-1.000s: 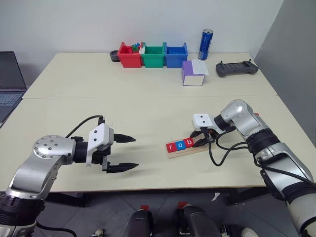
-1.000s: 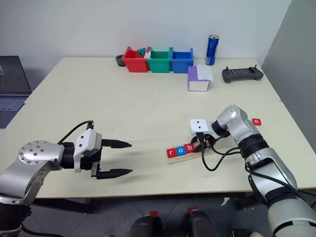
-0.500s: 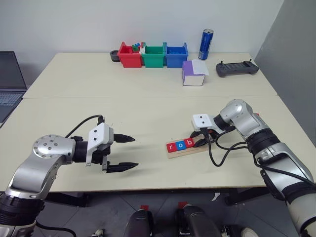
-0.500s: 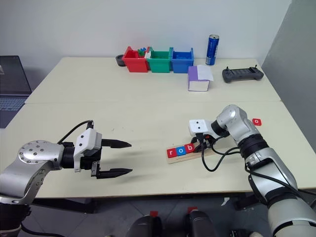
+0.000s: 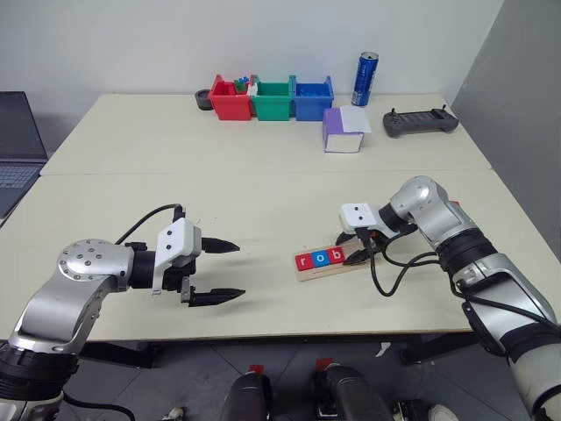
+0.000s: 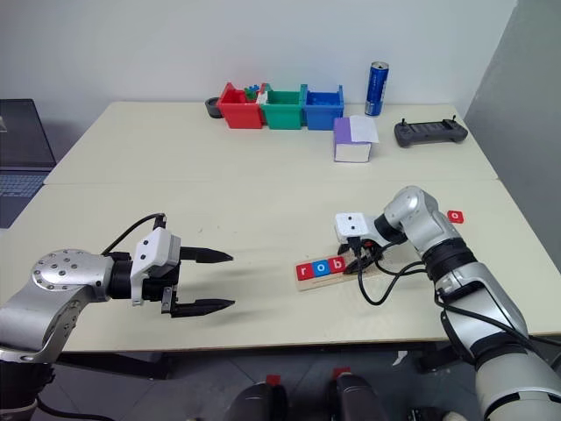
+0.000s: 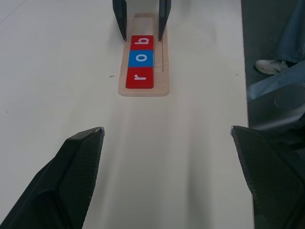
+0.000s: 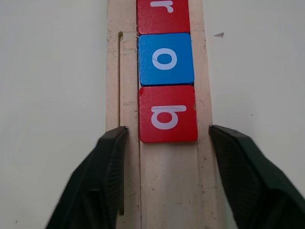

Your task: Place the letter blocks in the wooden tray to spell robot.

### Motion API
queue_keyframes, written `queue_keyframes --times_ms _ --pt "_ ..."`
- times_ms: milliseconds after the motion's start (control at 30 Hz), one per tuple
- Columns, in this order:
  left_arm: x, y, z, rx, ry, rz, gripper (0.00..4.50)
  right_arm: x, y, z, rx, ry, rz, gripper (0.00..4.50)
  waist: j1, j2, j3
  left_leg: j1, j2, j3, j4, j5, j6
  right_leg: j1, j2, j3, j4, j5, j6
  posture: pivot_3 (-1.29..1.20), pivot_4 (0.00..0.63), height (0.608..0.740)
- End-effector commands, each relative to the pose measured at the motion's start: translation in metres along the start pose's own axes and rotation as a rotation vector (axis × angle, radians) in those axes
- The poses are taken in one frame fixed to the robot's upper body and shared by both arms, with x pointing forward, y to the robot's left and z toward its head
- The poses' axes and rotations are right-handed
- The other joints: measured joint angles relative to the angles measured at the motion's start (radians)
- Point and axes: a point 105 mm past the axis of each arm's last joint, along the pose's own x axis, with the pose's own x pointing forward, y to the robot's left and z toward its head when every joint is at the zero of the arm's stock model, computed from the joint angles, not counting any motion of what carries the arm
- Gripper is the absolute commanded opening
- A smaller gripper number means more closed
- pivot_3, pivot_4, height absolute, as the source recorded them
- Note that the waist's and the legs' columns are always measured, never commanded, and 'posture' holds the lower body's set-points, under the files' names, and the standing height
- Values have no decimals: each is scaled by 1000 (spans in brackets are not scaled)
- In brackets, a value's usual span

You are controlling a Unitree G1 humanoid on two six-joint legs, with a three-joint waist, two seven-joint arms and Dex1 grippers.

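Note:
The wooden tray [image 5: 326,271] lies on the table near the front right, slightly angled. Three letter blocks sit in its groove, touching in a row: red r [image 5: 304,260], blue o [image 5: 319,258] and red b [image 8: 167,113]. My right gripper [image 5: 358,252] is open over the tray's bare right end [image 8: 169,181]. Its fingers [image 8: 112,157] straddle the tray just behind the b, holding nothing. Another red letter block [image 6: 454,215] lies on the table beyond my right arm. My left gripper [image 5: 241,271] hovers open and empty at the front left, pointing toward the tray.
Red [image 5: 230,98], green [image 5: 273,98] and blue [image 5: 312,96] bins line the far edge. Nearby stand a blue can [image 5: 365,79], a purple-and-white box [image 5: 344,130] and a black controller [image 5: 421,123]. A laptop [image 5: 17,140] sits far left. A person's shoe [image 7: 269,66] shows past the table edge.
My right gripper's fingers have spread apart and let go of the red b block, which stays in the tray beside the o. The left arm has not moved.

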Motion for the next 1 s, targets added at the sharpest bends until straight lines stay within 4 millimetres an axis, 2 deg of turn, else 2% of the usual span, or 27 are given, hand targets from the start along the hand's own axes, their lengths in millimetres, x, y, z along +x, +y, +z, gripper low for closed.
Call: queue_keyframes --times_ms 33,67,200,333,467,567,633,700,767,867,1000 --pt "-7 4 11 53 -3 26 4500 -9 0 0 -18 8 8 4255 1 0 0 0 0 0 0 0 0 0 0 0 0 0 0 0 150 740" --pt "-7 5 11 53 -3 26 4500 -13 0 1 -20 2 -1 4464 1 0 0 0 0 0 0 0 0 0 0 0 0 0 0 0 150 740" --pt "-6 6 11 56 -4 27 4500 -34 0 2 -9 -45 -51 4464 3 0 0 -1 0 0 0 0 0 0 0 0 0 0 0 0 150 740" --pt "-6 5 13 62 -9 24 4500 -68 8 -6 84 -141 -156 4464 6 0 0 -1 0 0 0 0 0 0 0 0 -1 0 0 0 150 740" --pt "-8 3 14 62 -13 30 4500 -118 17 -24 280 -224 -410 4464 12 0 0 -1 -1 0 0 0 0 0 -1 0 -1 0 0 0 150 740" --pt "-9 2 11 54 -13 29 4500 -164 29 -53 505 -253 -693 4464 22 0 0 -1 -1 0 0 0 0 0 -1 0 -2 0 -1 0 150 740" --pt "-8 3 10 52 -14 27 4500 -183 39 -72 665 -294 -870 4464 24 0 0 -1 -1 0 -1 0 0 0 -1 0 -2 -1 -1 0 150 740" --pt "-4 5 10 51 -23 20 4500 -187 48 -93 841 -313 -995 4464 23 0 0 0 0 0 -1 -1 0 0 -1 0 -1 -1 -1 0 150 740" --pt "-1 7 11 52 -30 9 4500 -180 50 -110 950 -275 -1071 4464 21 0 0 0 0 0 -2 -1 0 0 -1 0 -1 -1 -1 0 150 740" --pt "0 13 9 55 -28 3 4500 -184 41 -130 1035 -241 -1213 4464 18 0 0 1 0 0 -2 0 0 0 0 0 0 -1 -1 0 150 740" --pt "0 19 9 66 -24 -1 4500 -194 29 -144 1100 -231 -1339 4464 16 0 0 -1 -1 0 -3 0 0 -2 0 0 -1 -1 -1 0 150 740"
